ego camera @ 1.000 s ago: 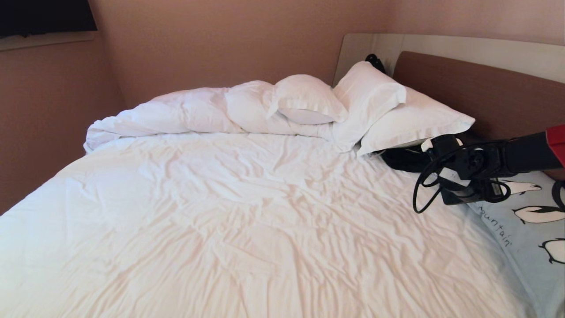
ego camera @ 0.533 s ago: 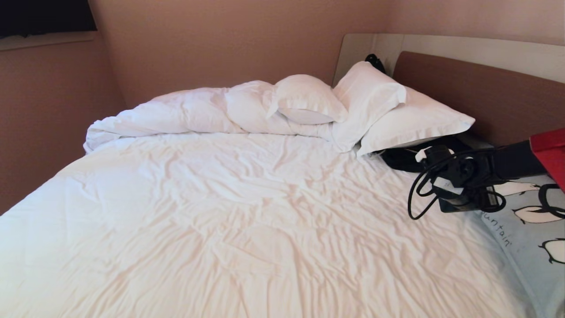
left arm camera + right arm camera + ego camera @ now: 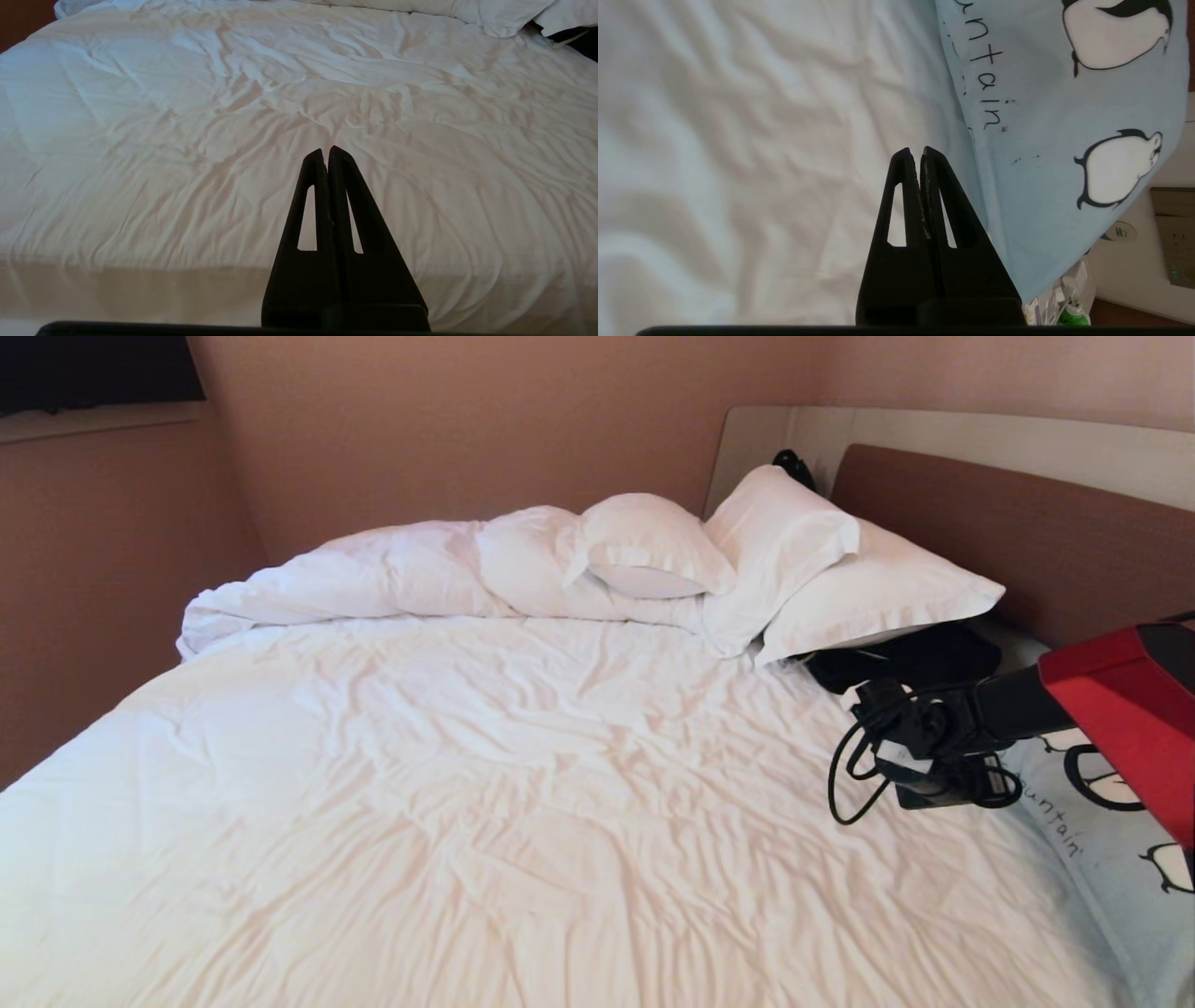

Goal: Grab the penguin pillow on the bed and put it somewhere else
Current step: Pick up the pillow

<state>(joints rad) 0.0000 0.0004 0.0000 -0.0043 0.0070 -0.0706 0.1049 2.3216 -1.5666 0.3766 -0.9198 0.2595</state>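
So this looks like the approach step: the right pincer is pressed fully closed with nothing in it, hovering over the white sheet just beside the long edge of the penguin pillow, which lies flat at the right side of the bed near the headboard. Next it'd need to spread its fingers and get onto that edge, pinching the fabric before any lift. The left pincer is closed too, parked over bare sheet.
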